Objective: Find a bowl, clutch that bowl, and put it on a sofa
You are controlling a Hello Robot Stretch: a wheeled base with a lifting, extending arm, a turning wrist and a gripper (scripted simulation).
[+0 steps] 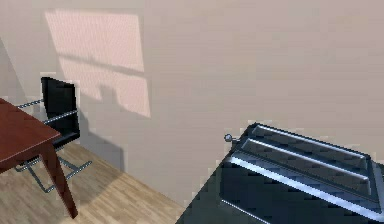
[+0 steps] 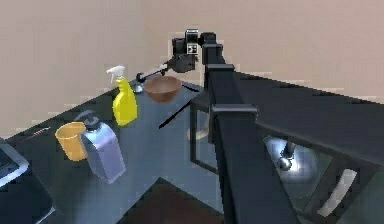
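A brown bowl [image 2: 163, 89] stands on the dark countertop [image 2: 150, 150] toward the far wall in the arm side view. The dark arm rises from the bottom edge, and its gripper [image 2: 150, 74] sits just above and slightly right of the bowl, thin fingers [image 2: 158, 70] slanting down to the left. With the bowl on the counter right behind the gripper's far end, I cannot tell whether it holds anything or touches the bowl.
A yellow spray bottle [image 2: 124, 101], a yellow cup [image 2: 72, 140] and a grey-blue bottle [image 2: 103, 152] stand left of the bowl. A sink basin [image 2: 300, 160] lies to the right. Ahead are a reddish table [image 1: 25, 140], a black chair [image 1: 60, 110] and a metal appliance [image 1: 300, 165].
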